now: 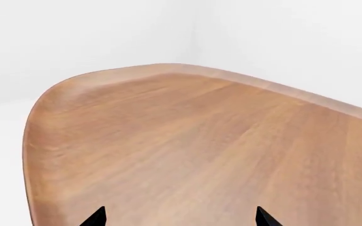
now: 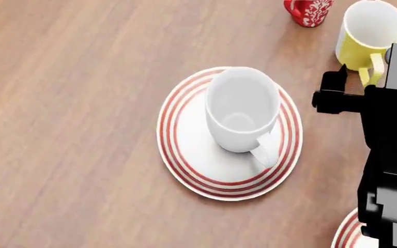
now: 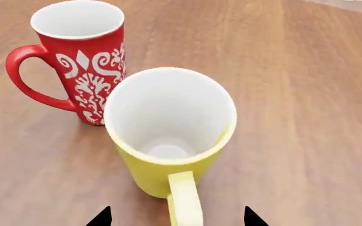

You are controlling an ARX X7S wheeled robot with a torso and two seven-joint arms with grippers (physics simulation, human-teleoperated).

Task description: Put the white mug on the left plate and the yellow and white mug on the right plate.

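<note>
A small yellow and white mug is standing upright at the upper right of the head view, yellow outside with a glossy white inside, its yellow handle pointing down the frame toward the black right arm. In the right wrist view the right gripper is showing only two dark fingertips at the bottom edge, spread apart and gripping nothing, with the mug's handle lying between them and not visibly touched.

A red mug with a white floral pattern is standing just beside the yellow one, at the upper left of that view, its handle turned away to the left.

In the middle of the head view, the large white mug is sitting upright on the left plate, which is white with red rings. An edge of the right plate is peeking out at the lower right, under the arm.

The left gripper is hanging spread and empty over a bare rounded corner of the wooden table.
</note>
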